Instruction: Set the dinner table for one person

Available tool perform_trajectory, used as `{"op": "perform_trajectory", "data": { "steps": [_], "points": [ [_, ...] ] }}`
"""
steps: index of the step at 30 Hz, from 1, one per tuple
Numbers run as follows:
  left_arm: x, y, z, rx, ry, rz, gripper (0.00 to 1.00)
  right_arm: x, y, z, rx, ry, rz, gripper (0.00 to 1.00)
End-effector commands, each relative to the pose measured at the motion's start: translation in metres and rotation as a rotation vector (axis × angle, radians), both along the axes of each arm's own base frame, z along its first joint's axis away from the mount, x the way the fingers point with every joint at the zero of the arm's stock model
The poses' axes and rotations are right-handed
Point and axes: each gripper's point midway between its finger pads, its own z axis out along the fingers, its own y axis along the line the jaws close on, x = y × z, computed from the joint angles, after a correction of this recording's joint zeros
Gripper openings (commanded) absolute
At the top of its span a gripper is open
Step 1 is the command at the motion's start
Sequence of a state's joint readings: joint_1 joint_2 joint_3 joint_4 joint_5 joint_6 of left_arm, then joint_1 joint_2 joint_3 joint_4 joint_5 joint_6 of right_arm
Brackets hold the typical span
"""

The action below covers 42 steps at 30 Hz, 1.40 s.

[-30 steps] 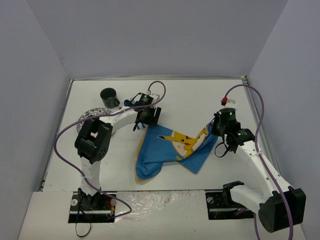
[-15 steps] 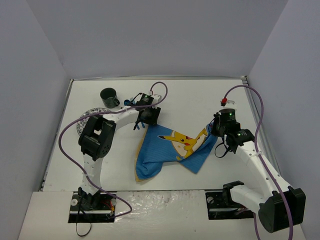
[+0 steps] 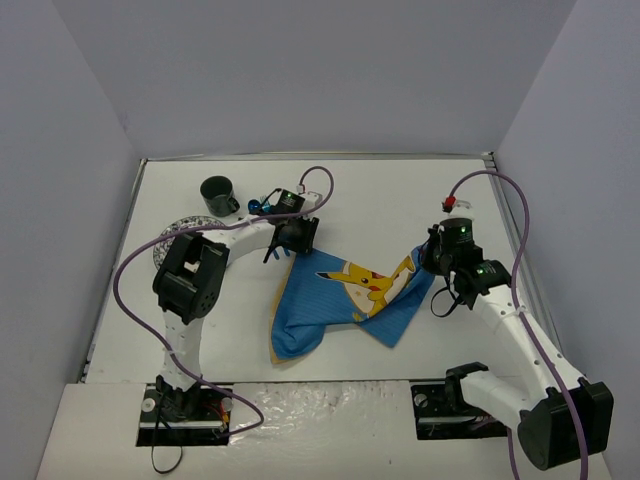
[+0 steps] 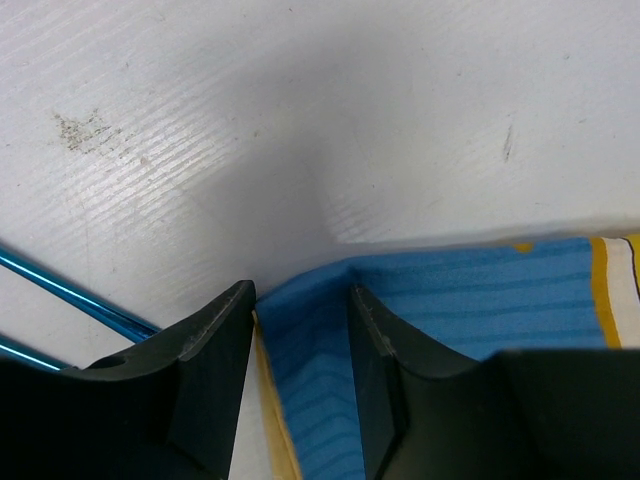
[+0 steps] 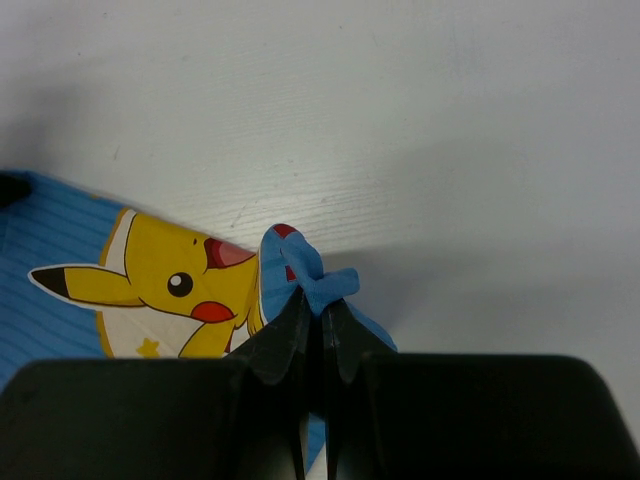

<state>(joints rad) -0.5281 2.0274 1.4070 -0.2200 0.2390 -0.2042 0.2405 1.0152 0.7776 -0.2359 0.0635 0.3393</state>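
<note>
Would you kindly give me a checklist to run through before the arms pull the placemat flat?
1. Right gripper pinching its placemat corner: ok.
2. Left gripper closed on the far-left corner: not ok, jaws straddle it, open.
3. Placemat flat: not ok, near-left end folded over.
4. Blue utensil handles clear of the left fingers: cannot tell.
5. Mug off the placemat: ok.

The desk is matt white, faintly ridged and scuffed. The placemat is ribbed blue cloth. Thin blue rods gleam like metal. The left gripper looks matt black.
</note>
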Motion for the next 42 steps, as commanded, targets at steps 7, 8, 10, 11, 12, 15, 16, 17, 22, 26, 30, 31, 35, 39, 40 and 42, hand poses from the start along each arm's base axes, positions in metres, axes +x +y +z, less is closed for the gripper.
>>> {"op": "perform_trajectory", "data": {
  "steps": [7,8,10,11,12,15,16,17,22,26,30,31,35,39,40,42],
  "points": [
    [-0.001,0.01,0.055,-0.019,-0.068,-0.014,0.0,0.017,0.003,0.045,0.03,-0.138,0.003,0.0],
    [0.003,0.013,0.071,-0.034,-0.099,-0.005,0.0,0.018,0.003,0.052,0.034,-0.157,0.006,0.0],
    [0.01,0.017,0.089,-0.05,-0.133,0.014,0.0,0.021,0.004,0.067,0.038,-0.192,0.008,0.0],
    [0.015,0.022,0.114,-0.064,-0.182,0.031,0.0,0.022,0.003,0.078,0.036,-0.218,0.007,0.0],
    [0.019,0.027,0.146,-0.084,-0.246,0.05,0.0,0.024,0.002,0.092,0.034,-0.25,0.005,0.0],
    [0.018,0.041,0.223,-0.116,-0.4,0.084,0.0,0.024,-0.005,0.129,0.023,-0.34,-0.014,0.0],
    [0.015,0.045,0.247,-0.129,-0.449,0.09,0.0,0.023,-0.008,0.138,0.016,-0.365,-0.025,0.0],
    [0.01,0.05,0.269,-0.141,-0.493,0.096,0.0,0.022,-0.01,0.147,0.013,-0.388,-0.029,0.0],
    [-0.013,0.067,0.352,-0.207,-0.674,0.114,0.0,0.012,-0.019,0.198,-0.011,-0.515,-0.042,0.0],
    [-0.033,0.078,0.392,-0.235,-0.759,0.105,0.0,-0.001,-0.026,0.229,-0.033,-0.599,-0.045,0.0],
    [-0.05,0.09,0.413,-0.241,-0.826,0.116,0.0,-0.015,-0.028,0.24,-0.03,-0.648,-0.036,0.0],
    [-0.055,0.095,0.417,-0.24,-0.84,0.123,0.0,-0.021,-0.029,0.244,-0.025,-0.667,-0.029,0.0],
    [-0.069,0.109,0.427,-0.232,-0.875,0.147,0.0,-0.044,-0.025,0.259,-0.004,-0.743,0.019,0.0],
    [-0.08,0.12,0.436,-0.226,-0.91,0.164,0.0,-0.056,-0.017,0.265,0.031,-0.79,0.073,0.0],
    [-0.079,0.12,0.436,-0.221,-0.91,0.169,0.0,-0.054,-0.016,0.262,0.043,-0.783,0.069,0.0],
    [-0.07,0.117,0.433,-0.212,-0.903,0.172,0.0,-0.048,-0.015,0.253,0.063,-0.754,0.053,0.0]
  ]
}}
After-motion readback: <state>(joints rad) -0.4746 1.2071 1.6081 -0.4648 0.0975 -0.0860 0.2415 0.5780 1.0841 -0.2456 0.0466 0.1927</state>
